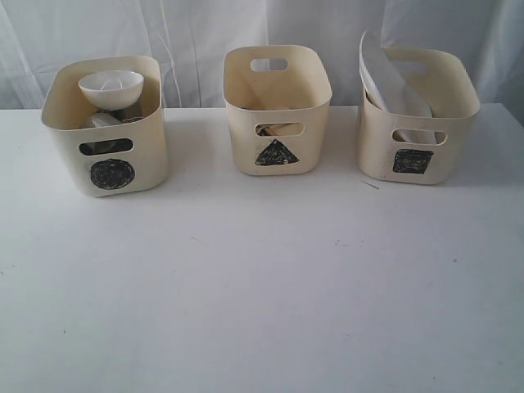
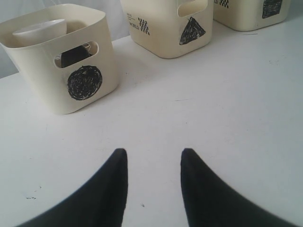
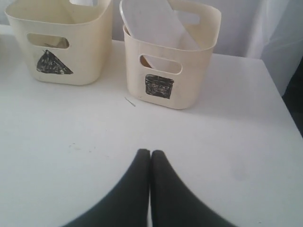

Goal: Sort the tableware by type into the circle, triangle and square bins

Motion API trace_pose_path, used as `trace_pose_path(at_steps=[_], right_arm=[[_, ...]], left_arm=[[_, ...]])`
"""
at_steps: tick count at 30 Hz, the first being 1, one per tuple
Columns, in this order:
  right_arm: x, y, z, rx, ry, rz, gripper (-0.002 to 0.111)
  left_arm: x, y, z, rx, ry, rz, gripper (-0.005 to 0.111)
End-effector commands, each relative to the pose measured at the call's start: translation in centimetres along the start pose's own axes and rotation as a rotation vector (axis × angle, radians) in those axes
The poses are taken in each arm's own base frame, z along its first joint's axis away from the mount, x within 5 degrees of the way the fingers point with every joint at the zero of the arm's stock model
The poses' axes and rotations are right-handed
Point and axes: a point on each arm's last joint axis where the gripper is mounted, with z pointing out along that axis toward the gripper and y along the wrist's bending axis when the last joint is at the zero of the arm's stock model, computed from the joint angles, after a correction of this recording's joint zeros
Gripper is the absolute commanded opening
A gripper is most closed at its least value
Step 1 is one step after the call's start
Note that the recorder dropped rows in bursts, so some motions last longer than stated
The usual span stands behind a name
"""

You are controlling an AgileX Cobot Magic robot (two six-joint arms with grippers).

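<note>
My left gripper (image 2: 154,152) hangs released, nothing btwn the jaws. Right gripper (image 3: 150,153) is clenched, empty. Further out: white bowl (image 1: 111,85) sits on top in the circle bin (image 1: 70,155), and the big plate (image 1: 389,78) leans in the square bin (image 1: 458,151). Both prob. stiff, slick, chippable, so I'd grip by the rim. Sorting looks done.

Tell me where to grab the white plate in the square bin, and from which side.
Pinch the top edge of the white plate, probably from above: it leans in the square bin, only that edge clear of the rim, walls blocking its sides.
</note>
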Motion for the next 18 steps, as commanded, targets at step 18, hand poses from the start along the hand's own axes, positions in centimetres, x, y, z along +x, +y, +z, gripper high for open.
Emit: trace_pose_path(at_steps=[18], right_arm=[[6.0, 0.7, -2.7, -0.149, -0.231, -0.177, 0.0]], left_arm=[[0.1, 0.0, 0.0, 0.002, -0.003, -0.012, 0.043]])
